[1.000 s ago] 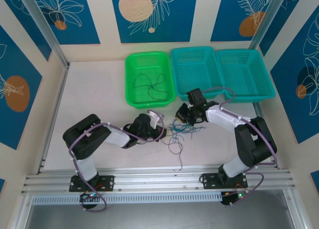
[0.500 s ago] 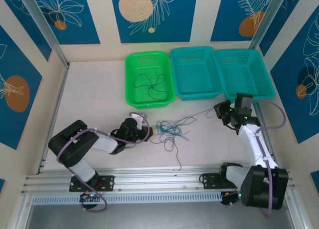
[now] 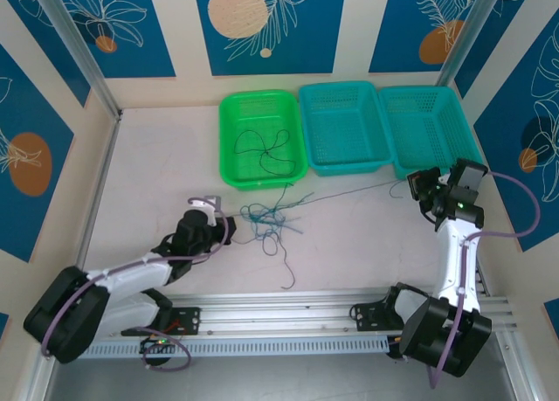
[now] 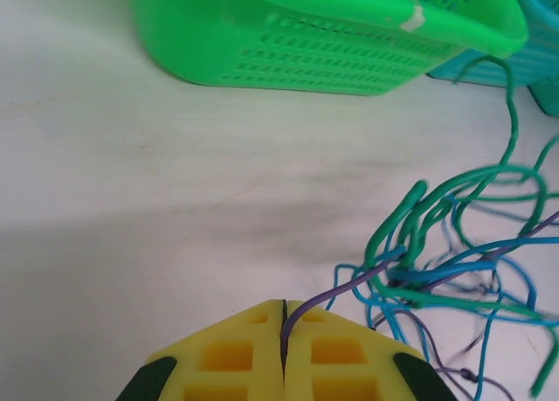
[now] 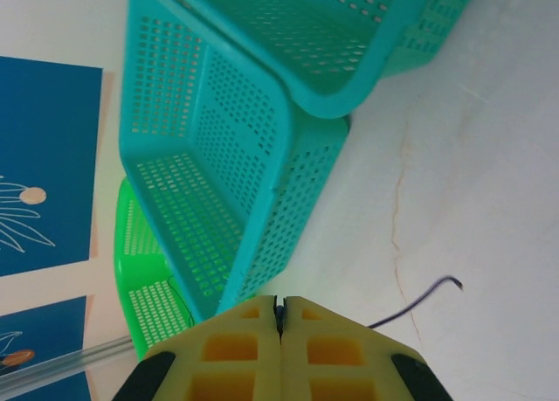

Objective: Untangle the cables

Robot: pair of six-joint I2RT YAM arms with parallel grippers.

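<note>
Green plastic mesh basket [image 3: 262, 93] is the landmark. One thin black curly wire [image 3: 265, 148] lies inside it, apart from the others, so one piece looks sorted. The rest is not done: a knot of thin green, blue and purple cables [image 3: 266, 222] sits on the white table [image 3: 157, 174] just in front of that basket, strands crossing, one loose tail [image 3: 282, 284] trailing toward the near edge.

In front of the basket and toward its left, just beside the knot, is the left gripper [image 3: 224, 229]. Its yellow pads [image 4: 236, 357] are pressed together on a purple strand [image 4: 336, 293] that leads into the knot.

Well to the right of the basket, at the front edge of the right-hand teal mesh basket, is the right gripper [image 3: 417, 188], pads closed tight. A thin dark strand [image 3: 349, 192] runs stretched from the knot to it, its free end [image 5: 432, 292] poking out beside the pads, so it is likely pinched.

Judgement: early-to-middle stage. One strand is being drawn out and most of the knot is left to separate.
</note>
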